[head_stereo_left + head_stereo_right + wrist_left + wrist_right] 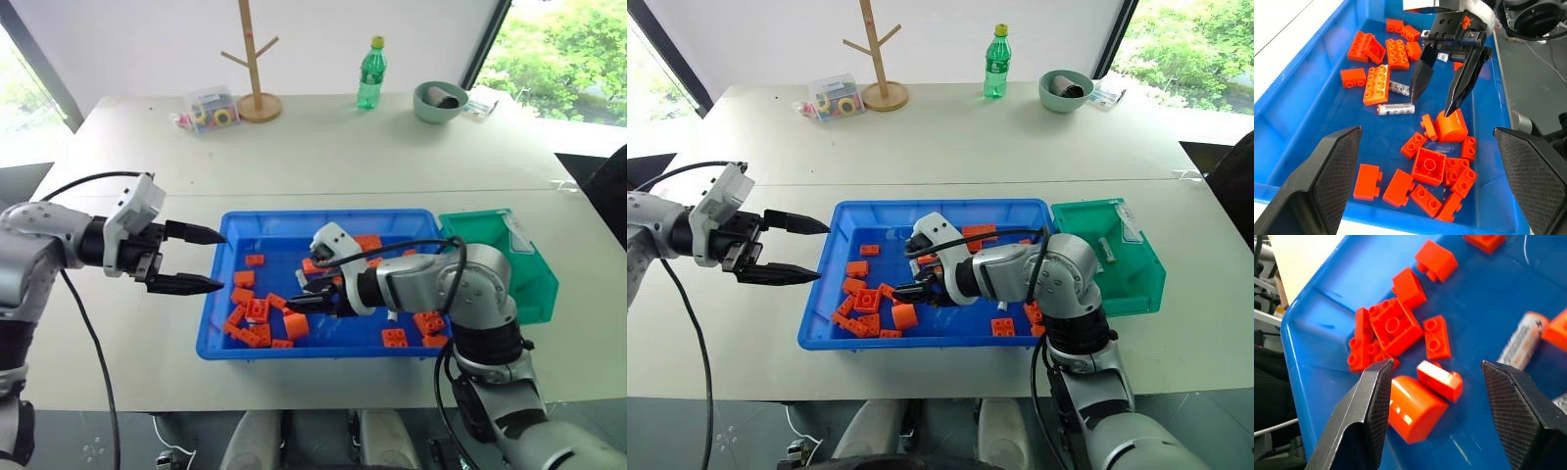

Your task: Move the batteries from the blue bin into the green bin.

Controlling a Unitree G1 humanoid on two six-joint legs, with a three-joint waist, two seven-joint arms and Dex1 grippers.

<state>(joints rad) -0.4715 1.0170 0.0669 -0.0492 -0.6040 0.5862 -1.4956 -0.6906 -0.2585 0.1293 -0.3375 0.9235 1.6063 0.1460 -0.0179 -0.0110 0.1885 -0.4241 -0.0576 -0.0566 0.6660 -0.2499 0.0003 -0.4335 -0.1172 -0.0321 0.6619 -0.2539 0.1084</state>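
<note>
Three batteries [1396, 108] seen lying flat in blue bin [323, 221] among orange bricks [1376, 84], long axes slanted across bin floor; right gripper [1435, 100] poised above, fingers apart, nothing held; left gripper [201, 259] held wide open beside bin; one battery seen inside green bin [1136, 284].

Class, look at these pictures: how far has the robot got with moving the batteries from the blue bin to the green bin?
Done: one battery already lies in the green bin. In hand: nothing is gripped; the right gripper hangs open inside the blue bin, above the orange bricks, while the left gripper is open at the bin's left edge. Left: at least three batteries lie among the bricks.
</note>
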